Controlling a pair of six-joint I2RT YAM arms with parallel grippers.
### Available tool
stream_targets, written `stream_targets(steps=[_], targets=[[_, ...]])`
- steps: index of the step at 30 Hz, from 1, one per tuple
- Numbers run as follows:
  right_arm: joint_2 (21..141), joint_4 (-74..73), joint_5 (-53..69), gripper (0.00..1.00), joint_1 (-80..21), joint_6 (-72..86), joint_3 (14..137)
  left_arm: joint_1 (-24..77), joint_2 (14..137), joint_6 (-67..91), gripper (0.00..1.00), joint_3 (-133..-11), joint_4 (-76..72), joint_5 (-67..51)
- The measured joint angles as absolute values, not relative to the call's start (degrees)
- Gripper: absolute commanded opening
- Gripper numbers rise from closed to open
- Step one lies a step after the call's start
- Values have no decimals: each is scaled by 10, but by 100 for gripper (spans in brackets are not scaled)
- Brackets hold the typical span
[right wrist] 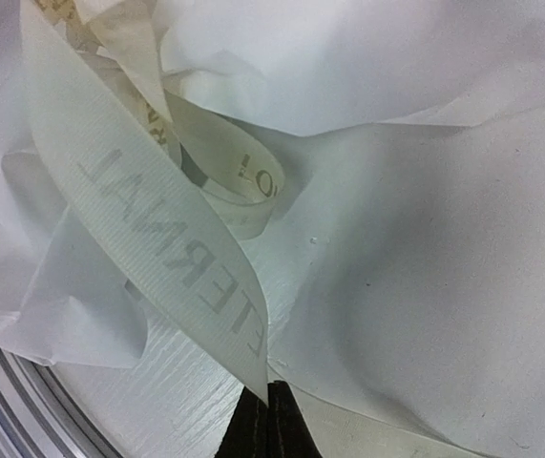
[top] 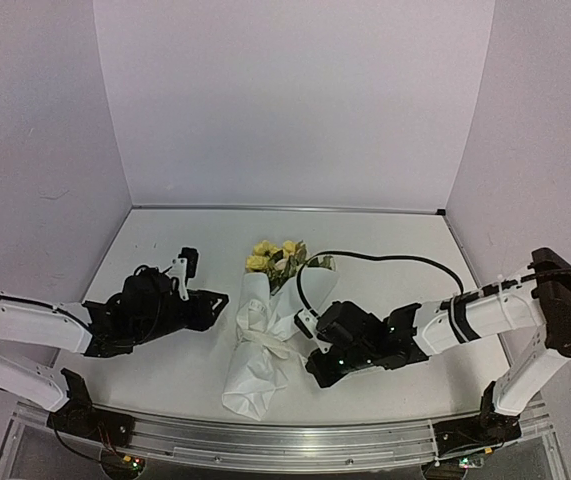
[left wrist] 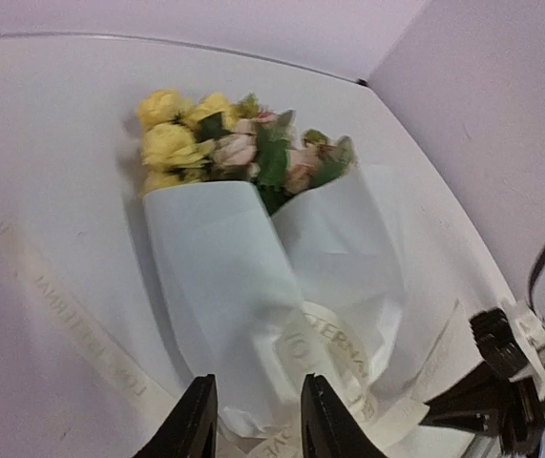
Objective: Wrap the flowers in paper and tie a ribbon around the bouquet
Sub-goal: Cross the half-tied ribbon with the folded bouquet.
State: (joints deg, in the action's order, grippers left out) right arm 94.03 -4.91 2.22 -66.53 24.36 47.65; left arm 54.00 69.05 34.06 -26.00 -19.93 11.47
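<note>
The bouquet [top: 262,330] lies in the middle of the table, its wide end pointing away. Yellow and cream flowers [top: 273,258] [left wrist: 224,143] show above the white paper [left wrist: 224,277] [right wrist: 425,239]. The lettered ribbon [left wrist: 339,348] [right wrist: 177,248] loops around the cone's narrow waist, and one tail [left wrist: 81,324] trails over the table to the left. My left gripper [top: 210,300] [left wrist: 259,384] hovers at the bouquet's left side, open, with nothing between its fingers. My right gripper [top: 307,345] [right wrist: 269,405] sits at the bouquet's right side, shut on a ribbon end.
A black cable [top: 365,258] from the right arm loops over the bouquet's right side and the table to its right. An aluminium rail [top: 285,440] [right wrist: 5,391] runs along the near table edge. White walls close in the back and both sides.
</note>
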Motion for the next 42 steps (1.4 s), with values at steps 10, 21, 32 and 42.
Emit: stream_targets(steps=[10, 21, 32, 42], targets=[[935, -78, 25, 0, -678, 243, 496, 540, 766, 70, 39, -489, -83, -109], [936, -79, 22, 0, -687, 244, 505, 499, 895, 4, 42, -592, 91, -84], [936, -78, 19, 0, -687, 253, 505, 463, 945, 0, 34, -646, 201, -124], [936, -87, -11, 0, -687, 256, 505, 448, 981, 11, 0, -657, 245, -204]])
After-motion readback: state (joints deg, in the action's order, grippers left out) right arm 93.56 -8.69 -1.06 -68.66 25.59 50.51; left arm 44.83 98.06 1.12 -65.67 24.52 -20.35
